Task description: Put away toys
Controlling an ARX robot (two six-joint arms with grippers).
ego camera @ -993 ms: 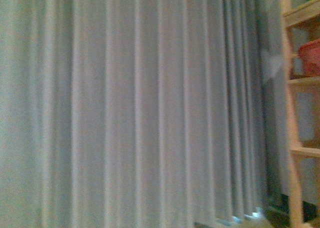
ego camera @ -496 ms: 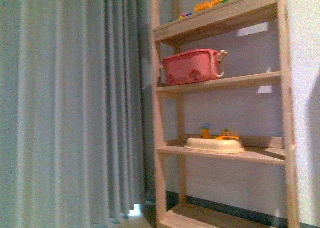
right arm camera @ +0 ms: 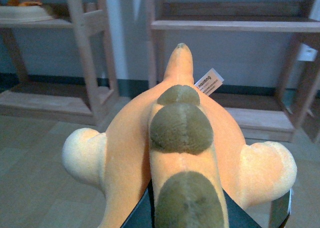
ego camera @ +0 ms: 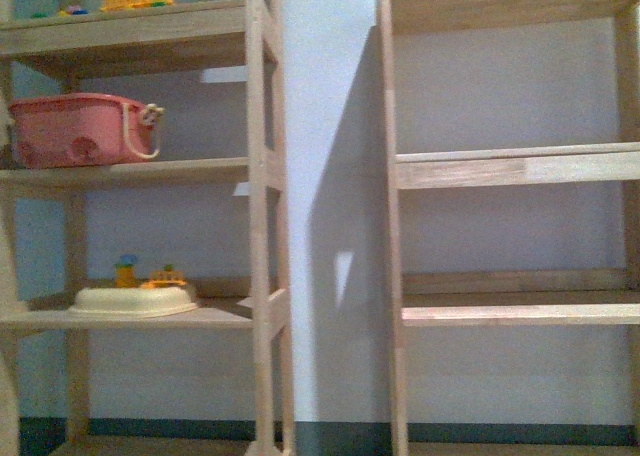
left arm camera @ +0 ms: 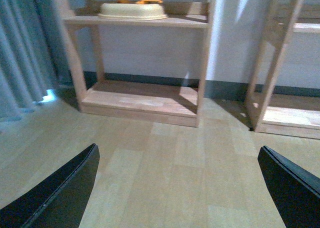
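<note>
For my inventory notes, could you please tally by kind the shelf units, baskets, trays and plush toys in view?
Wooden shelf units: 2
Pink basket: 1
Cream tray: 1
Plush toy: 1
Total: 5

Two wooden shelf units are recorded: a left unit (ego camera: 262, 176) and a right unit (ego camera: 388, 226). One pink basket (ego camera: 75, 131) and one cream tray (ego camera: 130, 300) are counted on the left unit. Two coloured pieces (ego camera: 125, 271) are noted on the tray; blur prevents a firmer count. One plush toy (right arm camera: 125, 153) is registered, bearing three olive patches (right arm camera: 181, 128) and one white label (right arm camera: 209, 81). One curtain (left arm camera: 22, 53) is listed.
</note>
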